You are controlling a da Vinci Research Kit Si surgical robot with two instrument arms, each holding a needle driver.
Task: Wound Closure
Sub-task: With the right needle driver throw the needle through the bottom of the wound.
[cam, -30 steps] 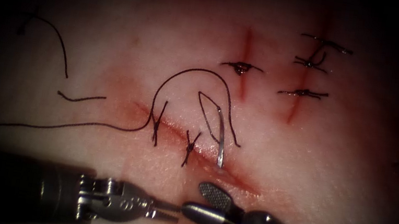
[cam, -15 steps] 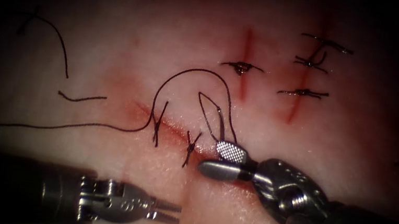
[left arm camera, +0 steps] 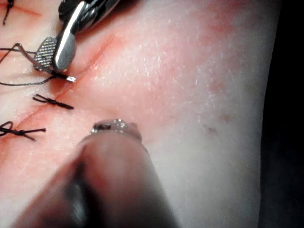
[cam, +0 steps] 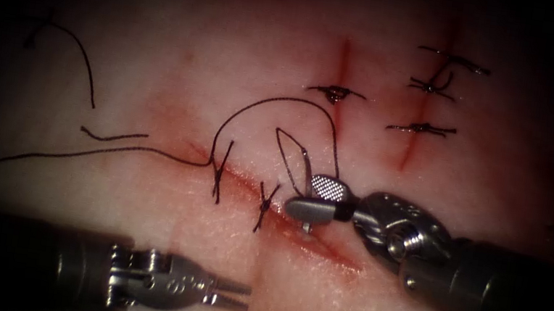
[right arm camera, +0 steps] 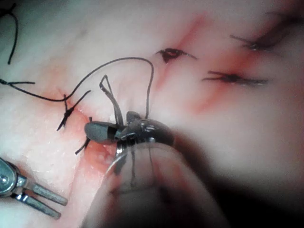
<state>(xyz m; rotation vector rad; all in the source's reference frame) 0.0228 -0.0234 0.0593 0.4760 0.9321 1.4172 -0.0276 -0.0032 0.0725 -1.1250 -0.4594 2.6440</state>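
A: At the cut's (cam: 297, 217) five o'clock end, what changed?
B: Right tool (cam: 315, 196) has come in from four o'clock; its jaws now straddle the needle (cam: 307, 182) mid-curve, not visibly clamped. Needle's tip sits in the tissue (cam: 419, 287).
A: Left tool (cam: 230, 294)?
B: Parted, empty, at six o'clock, unmoved. A grasp looks near.

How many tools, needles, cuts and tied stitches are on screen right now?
Tools: 2 (left tool open, empty; right tool open around the needle)
Needle: 1, stuck in the long cut
Cuts: 3 (long cut, middle cut, right cut)
Tied stitches: 6
Total: 12
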